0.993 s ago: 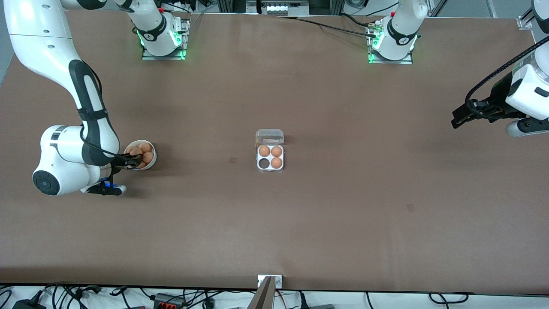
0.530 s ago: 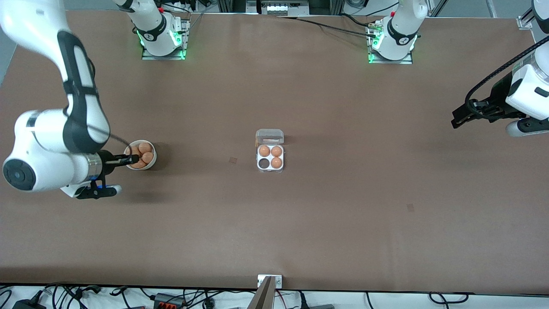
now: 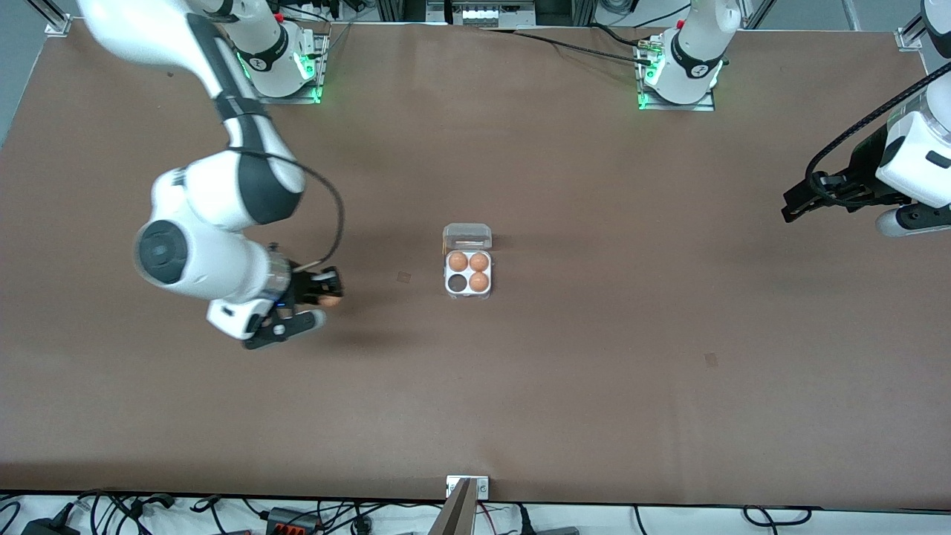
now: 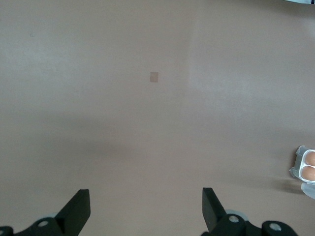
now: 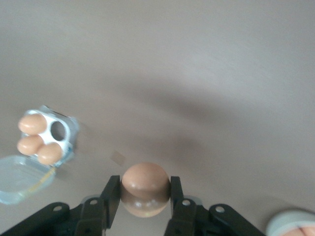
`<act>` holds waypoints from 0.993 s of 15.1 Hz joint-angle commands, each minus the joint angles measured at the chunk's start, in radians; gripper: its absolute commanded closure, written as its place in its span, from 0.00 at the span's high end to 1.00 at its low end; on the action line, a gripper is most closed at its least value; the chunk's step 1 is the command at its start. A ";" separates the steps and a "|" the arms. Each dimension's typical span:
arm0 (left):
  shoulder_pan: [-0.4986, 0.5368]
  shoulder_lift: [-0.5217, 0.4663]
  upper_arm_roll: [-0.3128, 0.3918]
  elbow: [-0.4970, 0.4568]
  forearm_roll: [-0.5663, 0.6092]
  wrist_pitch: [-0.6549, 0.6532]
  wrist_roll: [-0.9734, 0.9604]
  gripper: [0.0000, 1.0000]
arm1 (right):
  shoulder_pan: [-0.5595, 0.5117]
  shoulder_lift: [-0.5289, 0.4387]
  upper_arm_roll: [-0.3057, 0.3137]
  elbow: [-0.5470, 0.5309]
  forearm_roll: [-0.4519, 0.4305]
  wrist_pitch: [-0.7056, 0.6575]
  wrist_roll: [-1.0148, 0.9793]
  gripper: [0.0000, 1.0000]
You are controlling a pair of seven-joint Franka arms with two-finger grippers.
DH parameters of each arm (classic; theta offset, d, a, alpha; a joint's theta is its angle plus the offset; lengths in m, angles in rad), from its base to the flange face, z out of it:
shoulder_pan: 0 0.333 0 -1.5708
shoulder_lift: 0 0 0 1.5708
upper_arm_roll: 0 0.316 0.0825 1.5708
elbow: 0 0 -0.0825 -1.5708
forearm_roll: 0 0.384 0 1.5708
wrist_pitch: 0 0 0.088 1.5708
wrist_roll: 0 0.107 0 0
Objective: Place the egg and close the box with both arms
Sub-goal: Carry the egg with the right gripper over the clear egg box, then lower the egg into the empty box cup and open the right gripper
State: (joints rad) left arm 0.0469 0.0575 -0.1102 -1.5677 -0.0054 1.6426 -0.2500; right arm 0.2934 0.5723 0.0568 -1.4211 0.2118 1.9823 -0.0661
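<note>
A plain brown table (image 3: 594, 371) fills your front view, with both arm bases along its twelve o'clock edge. Take twelve o'clock as pointing toward those bases.

The box (image 3: 449, 291) sits near the middle of the table. Its clear lid (image 3: 467, 236) is open and lies flat at the tray's twelve o'clock side. Three brown eggs fill the cells: one at ten o'clock (image 3: 458, 261), one at two o'clock (image 3: 479, 261) and one at four o'clock (image 3: 479, 281). The cell at eight o'clock (image 3: 455, 282) is empty.

Your right gripper (image 3: 330, 291) hangs over bare table at about nine o'clock from the box, toward the right arm's end. Its pincer is closed on an egg (image 3: 330, 300). The right wrist view shows this plainly: the egg (image 5: 145, 184) sits between the two black fingers (image 5: 112, 194), touching both. The same view catches the box (image 5: 70, 129) with its lid (image 5: 19, 182) folded out, and the rim of a white bowl (image 5: 290, 219) at the frame's corner. In the front view the arm covers that bowl.

A small tan mark (image 3: 403, 277) lies on the table between the right gripper and the box.

Your left arm waits. Its gripper (image 3: 791, 208) is up over the left arm's end of the table, at roughly two to three o'clock from the box and well apart from it. The left wrist view shows its fingers (image 4: 78, 206) spread wide with nothing between them, and an edge of the box (image 4: 298, 164) at the frame's border.
</note>
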 commanded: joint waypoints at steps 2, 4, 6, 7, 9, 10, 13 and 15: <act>0.007 0.004 -0.005 0.021 -0.019 -0.021 0.015 1.00 | 0.079 0.004 0.003 -0.056 0.075 0.139 0.018 0.14; 0.007 0.004 -0.005 0.021 -0.019 -0.020 0.015 1.00 | 0.116 0.029 0.003 -0.055 0.075 0.180 0.110 0.14; 0.007 0.004 -0.005 0.021 -0.019 -0.021 0.015 1.00 | 0.171 0.050 0.003 -0.055 0.077 0.231 0.159 0.14; 0.007 0.004 -0.005 0.021 -0.019 -0.021 0.015 1.00 | 0.184 0.070 0.003 -0.053 0.074 0.252 0.187 0.14; 0.007 0.004 -0.005 0.021 -0.019 -0.021 0.015 1.00 | 0.223 0.101 0.002 -0.052 0.072 0.311 0.218 0.14; 0.007 0.004 -0.005 0.021 -0.019 -0.021 0.015 1.00 | 0.237 0.116 0.002 -0.050 0.067 0.331 0.230 0.14; 0.007 0.004 -0.005 0.021 -0.019 -0.020 0.015 1.00 | 0.254 0.149 0.002 -0.050 0.064 0.388 0.241 0.14; 0.007 0.004 -0.005 0.021 -0.019 -0.021 0.015 1.00 | 0.262 0.161 0.002 -0.048 0.064 0.388 0.241 0.14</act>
State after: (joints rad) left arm 0.0469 0.0575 -0.1103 -1.5677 -0.0054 1.6426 -0.2500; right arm 0.5436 0.7250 0.0646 -1.4723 0.2689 2.3528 0.1622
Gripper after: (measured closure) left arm 0.000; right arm 0.546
